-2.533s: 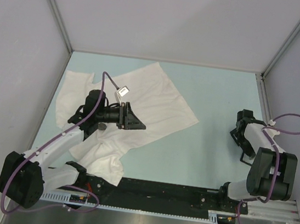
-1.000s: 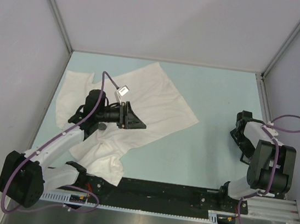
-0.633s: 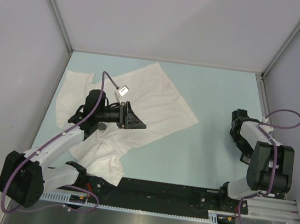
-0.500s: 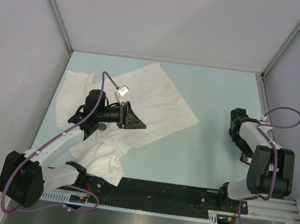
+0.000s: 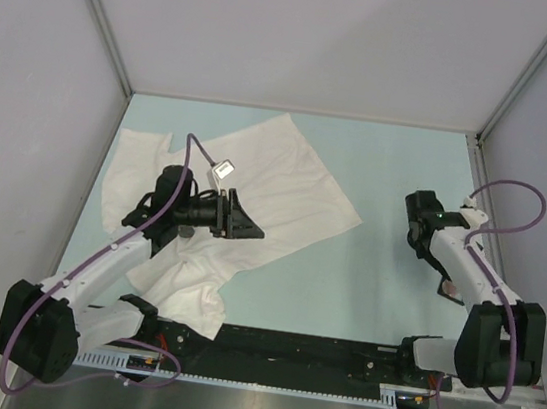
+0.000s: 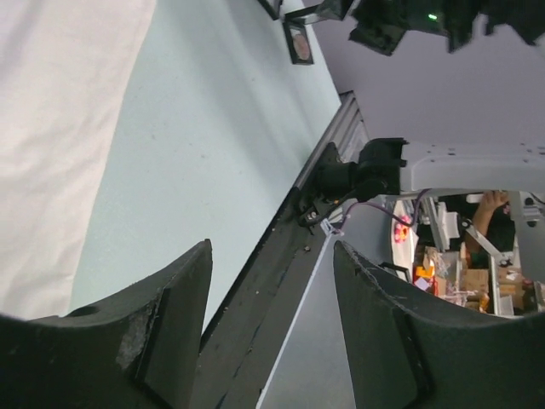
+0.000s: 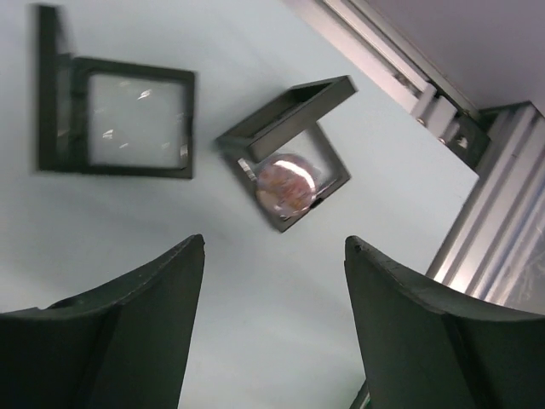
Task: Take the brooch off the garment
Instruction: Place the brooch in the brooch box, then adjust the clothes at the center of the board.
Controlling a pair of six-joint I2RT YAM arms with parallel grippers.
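Garment (image 5: 297,182) lay rumpled on the table (image 5: 399,171), left gripper (image 6: 271,256) over it, fingers parted and empty, right gripper (image 7: 274,247) well apart from it, likewise released.

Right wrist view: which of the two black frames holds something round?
The tilted right-hand frame, holding a pinkish disc; the left frame shows only clear film.

mid bench (image 5: 376,268) bare between garment (image 5: 287,181) edge and right arm (image 5: 466,270), wide lane. left arm (image 5: 111,249) lies across the garment's middle. open black case (image 7: 285,166) and flat black frame (image 7: 115,115) sit apart under right pincer (image 7: 272,315). walls (image 5: 315,39) close three sides.
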